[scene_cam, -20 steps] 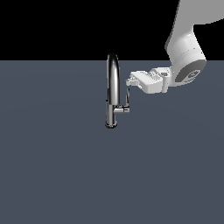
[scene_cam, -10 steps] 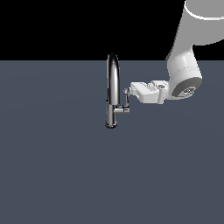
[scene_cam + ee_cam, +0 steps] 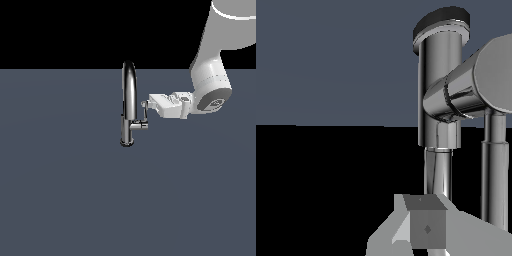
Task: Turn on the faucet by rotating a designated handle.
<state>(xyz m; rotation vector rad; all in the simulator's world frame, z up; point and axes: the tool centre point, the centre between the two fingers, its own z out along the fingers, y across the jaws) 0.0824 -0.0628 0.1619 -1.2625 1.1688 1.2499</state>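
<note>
The faucet (image 3: 128,95) is a tall chrome gooseneck standing on the dark grey surface, base at the bottom. Its handle (image 3: 144,116) is a thin chrome blade rising from a short stub on the side toward the exterior view's right. My gripper (image 3: 145,104) reaches in horizontally from the exterior view's right, its tips at the top end of the blade, touching it or nearly so. In the wrist view the faucet (image 3: 440,90), the handle (image 3: 495,170) and my fingertips (image 3: 426,227) are close together. The fingers look pressed together with nothing between them.
The flat dark grey surface (image 3: 75,190) stretches all around the faucet. The white arm (image 3: 212,80) comes down from the upper part of the exterior view's right. Nothing else stands nearby.
The gripper has come down and moved slightly toward the exterior view's left, from above the handle to level with the blade's top. The faucet and handle look unmoved.
</note>
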